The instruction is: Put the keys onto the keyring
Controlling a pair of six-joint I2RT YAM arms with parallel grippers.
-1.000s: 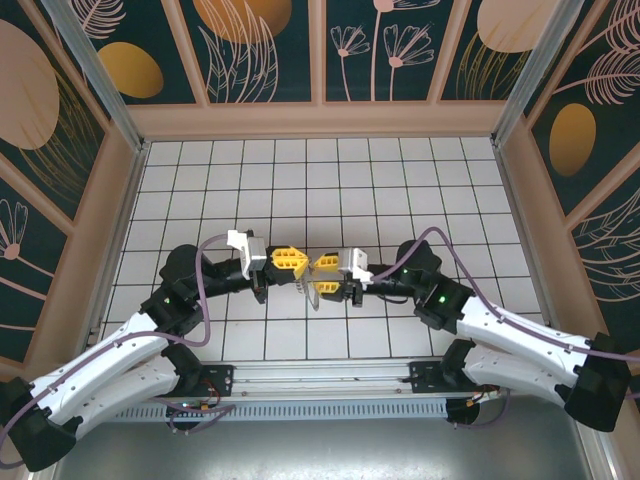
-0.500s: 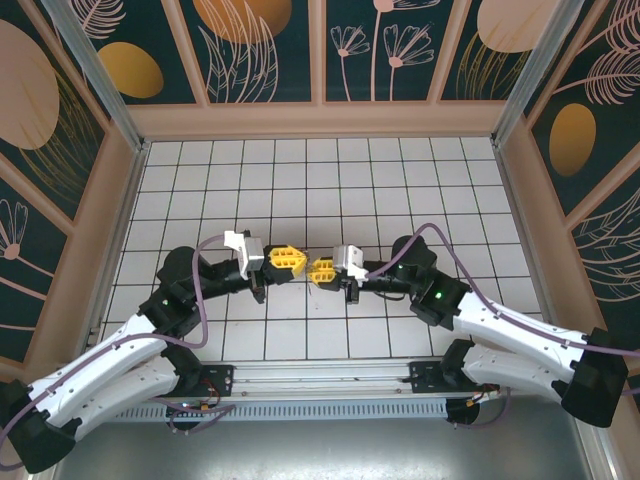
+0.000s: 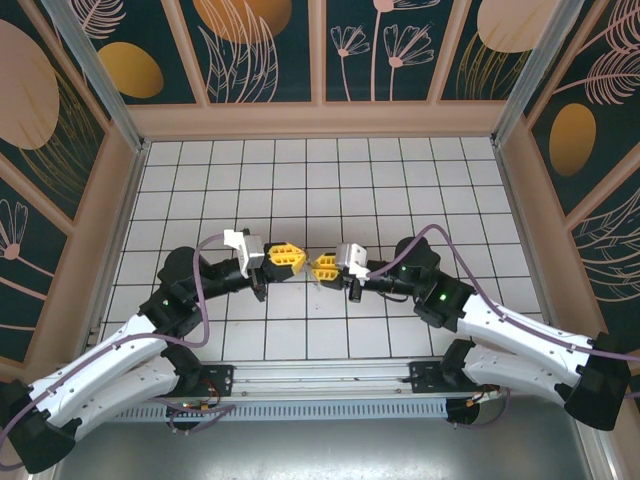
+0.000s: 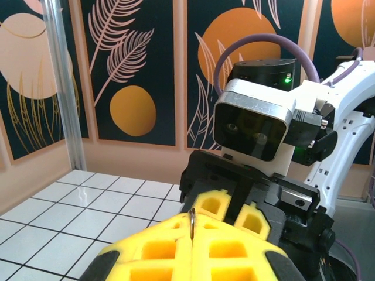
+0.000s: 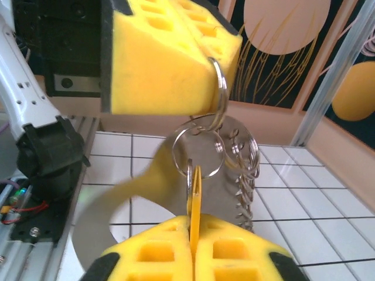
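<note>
In the right wrist view, the right gripper (image 5: 193,234) is seen nearest, its ribbed yellow foam-like pads clenched on the key (image 5: 194,196), a thin orange-yellow blade shown edge-on. Just beyond it, the left gripper (image 5: 218,55) is shown clamped on a steel ring (image 5: 220,93) of the keyring (image 5: 132,184), whose grey-brown strap hangs in a blurred loop with coiled metal bits (image 5: 245,187) along one edge. Several wire rings overlap beside the key; whether the key is threaded through any of them cannot be made out. In the left wrist view, a sliver of metal stands out of the seam of the shut pads, while strap and key are hidden behind them. From the top, both grippers are seen tip to tip, raised above the white tiled floor (image 3: 400,180); what hangs between them is too small to resolve.
</note>
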